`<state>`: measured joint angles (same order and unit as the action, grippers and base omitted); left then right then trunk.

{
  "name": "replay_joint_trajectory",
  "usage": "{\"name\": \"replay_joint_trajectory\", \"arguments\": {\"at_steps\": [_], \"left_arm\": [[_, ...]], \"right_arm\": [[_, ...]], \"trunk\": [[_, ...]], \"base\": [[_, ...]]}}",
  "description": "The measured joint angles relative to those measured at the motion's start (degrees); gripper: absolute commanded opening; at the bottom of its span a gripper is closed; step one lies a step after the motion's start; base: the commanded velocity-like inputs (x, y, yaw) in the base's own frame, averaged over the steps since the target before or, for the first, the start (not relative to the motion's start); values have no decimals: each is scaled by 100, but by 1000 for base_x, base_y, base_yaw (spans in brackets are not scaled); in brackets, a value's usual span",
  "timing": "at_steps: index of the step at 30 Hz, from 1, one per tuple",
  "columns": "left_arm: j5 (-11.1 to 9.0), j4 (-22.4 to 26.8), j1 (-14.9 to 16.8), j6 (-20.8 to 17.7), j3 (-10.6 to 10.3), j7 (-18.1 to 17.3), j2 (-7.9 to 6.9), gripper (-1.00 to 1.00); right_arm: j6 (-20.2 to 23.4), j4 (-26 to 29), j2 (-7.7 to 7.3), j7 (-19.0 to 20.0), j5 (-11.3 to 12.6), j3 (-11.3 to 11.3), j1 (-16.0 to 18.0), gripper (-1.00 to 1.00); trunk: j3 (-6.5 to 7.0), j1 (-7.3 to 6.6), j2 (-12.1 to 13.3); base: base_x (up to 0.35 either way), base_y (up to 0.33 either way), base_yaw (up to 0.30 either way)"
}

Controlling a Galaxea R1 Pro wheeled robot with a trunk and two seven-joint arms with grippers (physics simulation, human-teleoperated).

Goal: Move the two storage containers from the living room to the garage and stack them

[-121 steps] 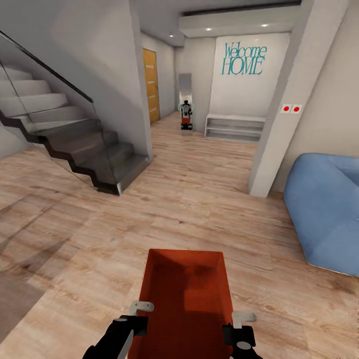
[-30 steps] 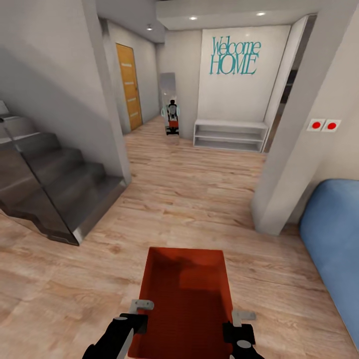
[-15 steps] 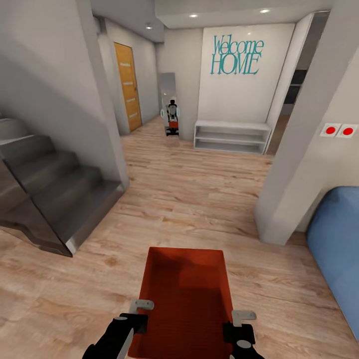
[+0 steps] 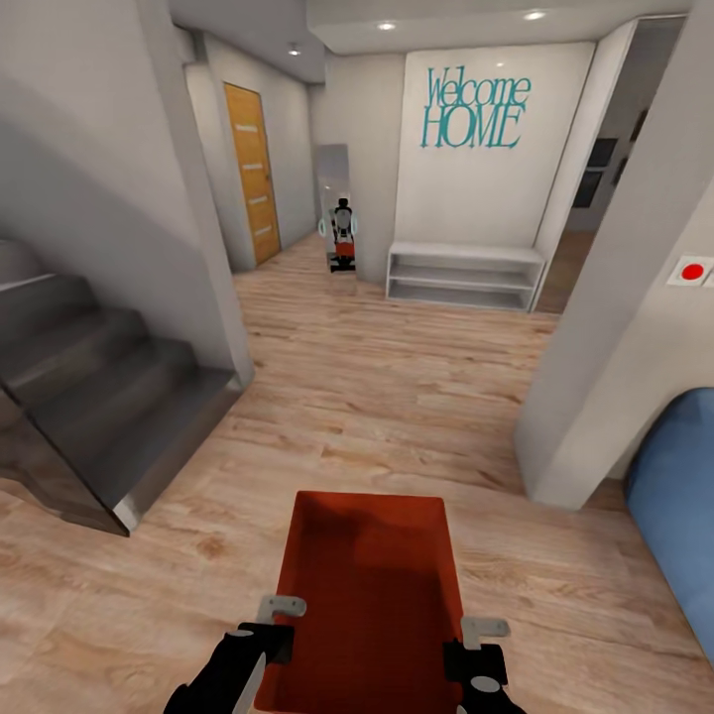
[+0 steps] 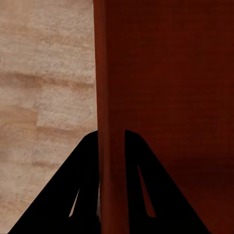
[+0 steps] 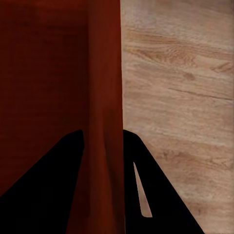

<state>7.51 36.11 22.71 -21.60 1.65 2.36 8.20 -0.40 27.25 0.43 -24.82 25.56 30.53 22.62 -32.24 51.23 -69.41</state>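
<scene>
Your left gripper (image 5: 111, 146) and right gripper (image 6: 102, 146) each clamp a side wall of the lidless orange-red bin (image 4: 372, 595), held level above the plank floor (image 4: 397, 377), long axis pointing straight ahead.

Grey stairs (image 4: 99, 397), an orange door (image 4: 251, 174), white shelf (image 4: 464, 278) ahead.

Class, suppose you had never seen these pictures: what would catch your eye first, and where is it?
The orange-red storage container low in the head view, held over the wood-plank floor with the left gripper and right gripper each clamped on a side wall. Then the teal "Welcome HOME" lettering on the far white wall.
</scene>
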Motion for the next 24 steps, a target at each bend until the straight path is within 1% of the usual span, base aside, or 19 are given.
{"name": "replay_joint_trajectory", "arguments": {"at_steps": [24], "left_arm": [[-1,-7,0,0,1,1,0,-100]], "right_arm": [[0,-8,1,7,-3,-4,0,-100]], "trunk": [[0,0,0]], "base": [[316,0,0]]}}
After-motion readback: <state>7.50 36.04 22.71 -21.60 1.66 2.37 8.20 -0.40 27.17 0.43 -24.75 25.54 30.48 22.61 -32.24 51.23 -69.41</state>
